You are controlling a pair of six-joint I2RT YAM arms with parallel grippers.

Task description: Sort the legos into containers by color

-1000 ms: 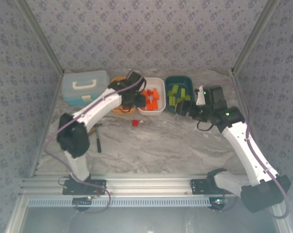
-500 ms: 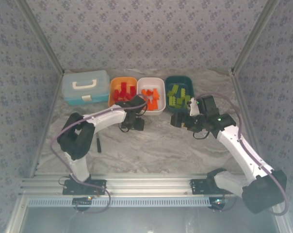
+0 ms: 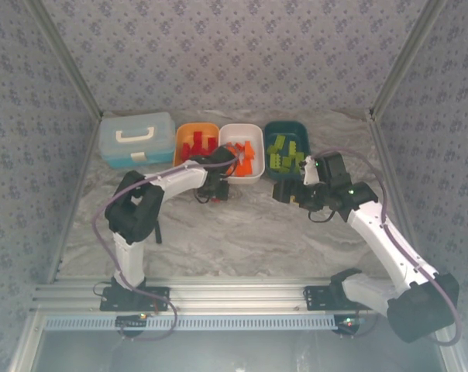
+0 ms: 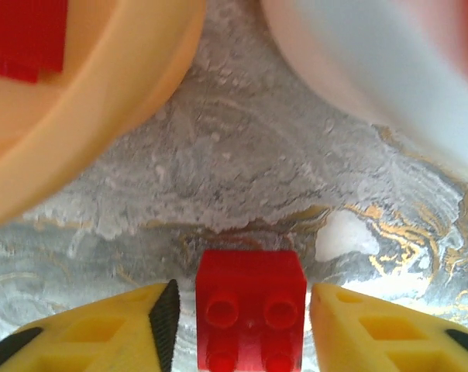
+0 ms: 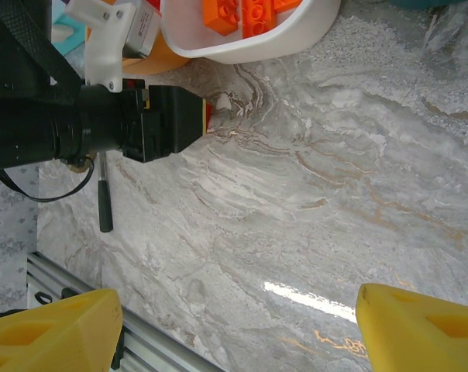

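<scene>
Left wrist view: left gripper (image 4: 238, 314) straddles a red brick (image 4: 251, 306) on the table (image 4: 242, 155), jaws spread just off its sides, ready to pinch. The orange tray (image 4: 102, 116) of reds sits close. Right gripper (image 5: 238, 329) hangs clear, jaws wide, empty.

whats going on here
Two robot arms are sorting lego bricks by color into three trays. The left tool straddles a red brick on the marble table, one finger either side with slim gaps, not gripping it yet. The right tool hangs open and empty over the table. Red bricks lie in the orange tray, orange bricks in the white tray, and green bricks in the teal tray.
</scene>
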